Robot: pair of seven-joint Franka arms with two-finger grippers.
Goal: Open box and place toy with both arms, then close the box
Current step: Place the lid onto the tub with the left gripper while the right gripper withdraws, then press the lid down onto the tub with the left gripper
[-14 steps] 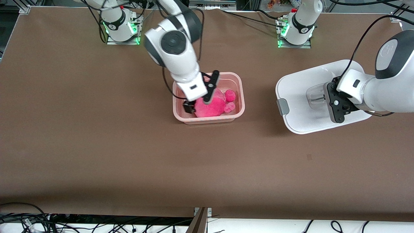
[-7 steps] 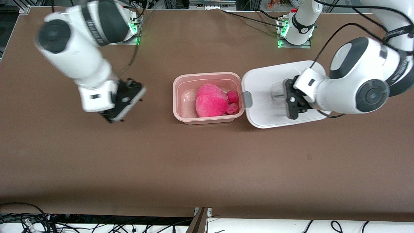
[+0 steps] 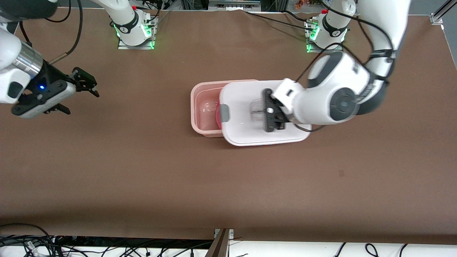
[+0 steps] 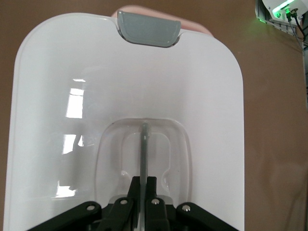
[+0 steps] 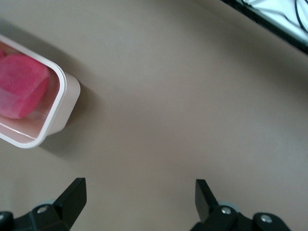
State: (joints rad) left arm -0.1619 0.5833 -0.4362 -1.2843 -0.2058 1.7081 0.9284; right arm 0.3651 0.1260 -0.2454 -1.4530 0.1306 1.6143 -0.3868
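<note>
Front view: left gripper (image 3: 266, 110) clamped on the lid (image 3: 246, 123), held partway over the box (image 3: 201, 107) mid-table. Right gripper (image 3: 73, 92) spread wide, empty, over bare table (image 3: 142, 171) near the right arm's end.

Left wrist: fingers (image 4: 144, 192) pinch the lid's handle.

Right wrist: toy (image 5: 21, 86) sits in the box.

Pale pink box (image 3: 204, 107), white lid (image 3: 246, 132) with grey clip (image 3: 224, 113), hot-pink toy (image 5: 21, 86), brown table (image 3: 142, 160).

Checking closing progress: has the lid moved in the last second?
Yes. The lid, held by the left claw, moved toward the right arm's end, now partly over the box.
</note>
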